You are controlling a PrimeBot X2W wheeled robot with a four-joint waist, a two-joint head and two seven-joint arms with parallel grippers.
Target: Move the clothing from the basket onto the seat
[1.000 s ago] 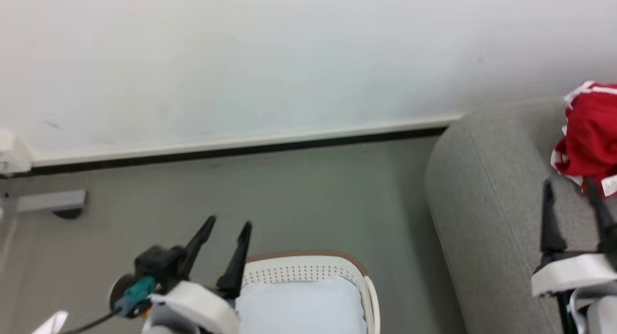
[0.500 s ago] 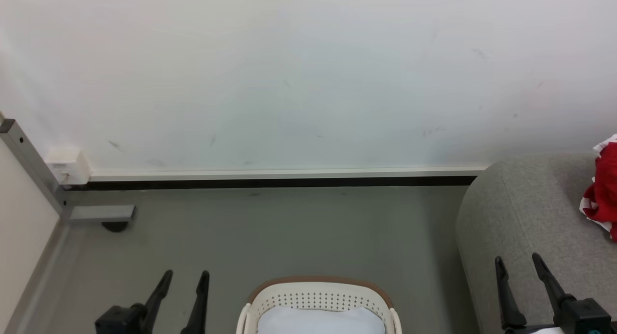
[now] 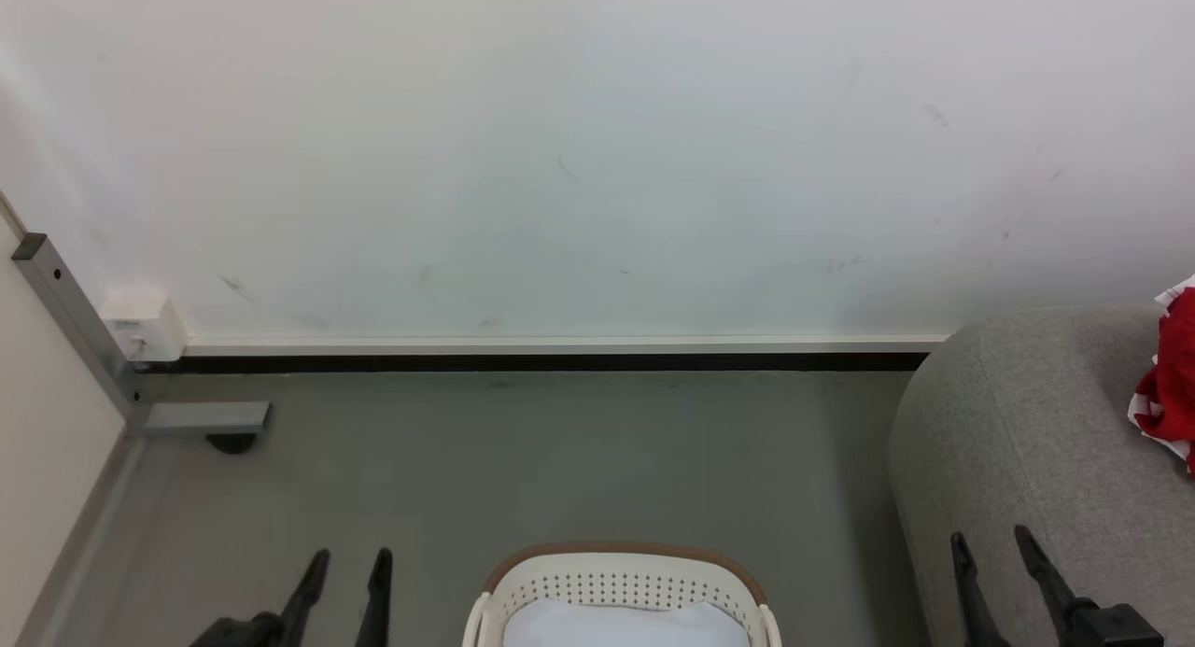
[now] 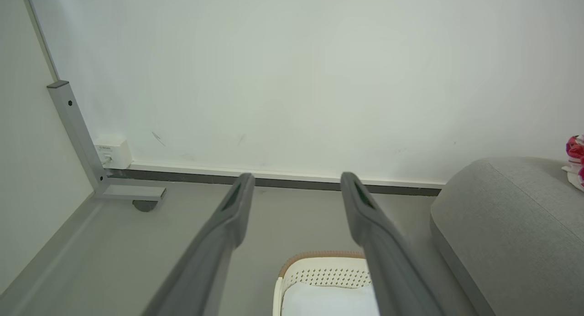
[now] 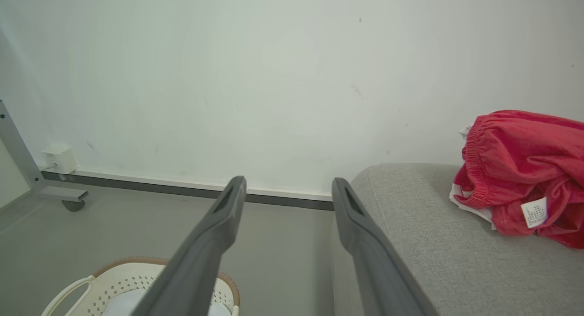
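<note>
Fingers of the left gripper point(image 3: 353, 559) stand apart at seven o'clock in the head view, over grey floor point(image 3: 560, 451). At six sits the basket point(image 3: 621, 554), with pale lining cloth point(image 3: 625, 624) inside. At five the right gripper point(image 3: 988, 539) is likewise spread, against the seat point(image 3: 1027, 423), where the clothing point(image 3: 1172, 386) lies heaped at three.

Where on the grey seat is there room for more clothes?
The seat is bare from its rounded end beside the basket to the red clothing, which crowds the part further along. The floor between wall and basket is bare too.
</note>
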